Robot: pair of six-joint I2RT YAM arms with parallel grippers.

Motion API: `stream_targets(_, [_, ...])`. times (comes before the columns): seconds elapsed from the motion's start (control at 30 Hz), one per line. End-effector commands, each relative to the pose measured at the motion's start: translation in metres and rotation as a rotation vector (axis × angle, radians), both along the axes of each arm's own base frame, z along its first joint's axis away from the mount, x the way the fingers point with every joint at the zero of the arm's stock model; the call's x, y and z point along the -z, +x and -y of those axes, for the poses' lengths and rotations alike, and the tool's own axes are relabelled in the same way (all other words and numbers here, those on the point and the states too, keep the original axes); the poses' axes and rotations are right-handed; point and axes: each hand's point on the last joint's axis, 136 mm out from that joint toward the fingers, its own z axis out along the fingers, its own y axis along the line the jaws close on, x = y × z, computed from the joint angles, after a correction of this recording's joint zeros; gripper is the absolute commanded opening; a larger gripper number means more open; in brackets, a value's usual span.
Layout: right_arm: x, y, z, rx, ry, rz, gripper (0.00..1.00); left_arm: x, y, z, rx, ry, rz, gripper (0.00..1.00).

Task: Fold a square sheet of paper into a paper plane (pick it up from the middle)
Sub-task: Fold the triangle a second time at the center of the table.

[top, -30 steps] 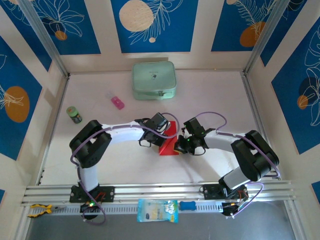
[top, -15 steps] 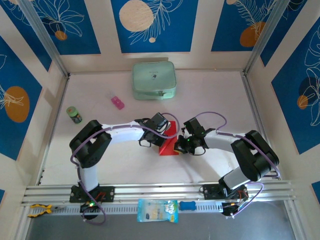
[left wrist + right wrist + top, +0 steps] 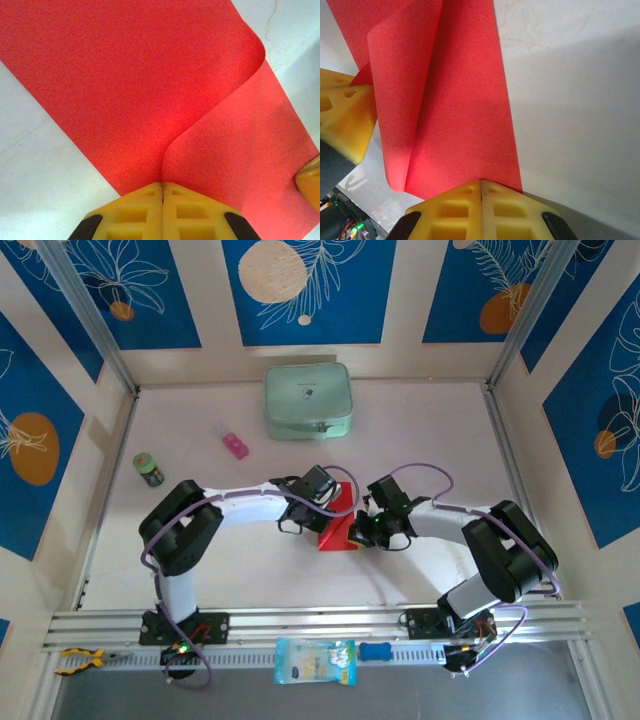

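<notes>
now, paper [image 3: 338,526]: red, on the table [image 3: 430,440] just to 6 o'clock of its middle, between the two grippers; partly doubled over, with one flap curling up and not pressed flat.
left gripper [image 3: 163,192]: at the paper's 9 o'clock side in the top view; jaws closed tight. the curled flap's edge runs straight into the seam between them, so it looks pinched on the paper.
right gripper [image 3: 481,187]: at the paper's 3 o'clock side; jaws closed tight, tips on the paper's near edge. pinching or only pressing, i cannot tell.
change: none to see over the last second; arms, paper and both jaws sit as they were.
meaning: likely a pause in mid-fold, with the flap brought over but its crease not yet set. no sharp nose or centre crease shows, so the task looks early.
next: judging by the curl, the flap needs laying flat and pressing along its bend.
risk: the thin sheet may slip or crease crooked if one side lets go first.
</notes>
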Motion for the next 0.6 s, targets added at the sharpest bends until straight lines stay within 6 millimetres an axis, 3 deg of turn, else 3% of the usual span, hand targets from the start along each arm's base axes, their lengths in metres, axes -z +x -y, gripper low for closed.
stream_targets(0.0, [0.014,-0.019,0.015,-0.004,-0.071,-0.081,0.04,-0.01,0.009,0.0,-0.007,-0.006,0.023,0.02])
stream_targets(0.27, [0.015,-0.02,0.015,-0.006,-0.072,-0.085,0.04,-0.015,0.008,0.005,0.002,-0.039,0.02,0.02])
stream_targets(0.57, [0.014,-0.02,0.015,-0.006,-0.073,-0.087,0.04,-0.022,0.016,-0.004,-0.04,-0.016,0.073,0.0])
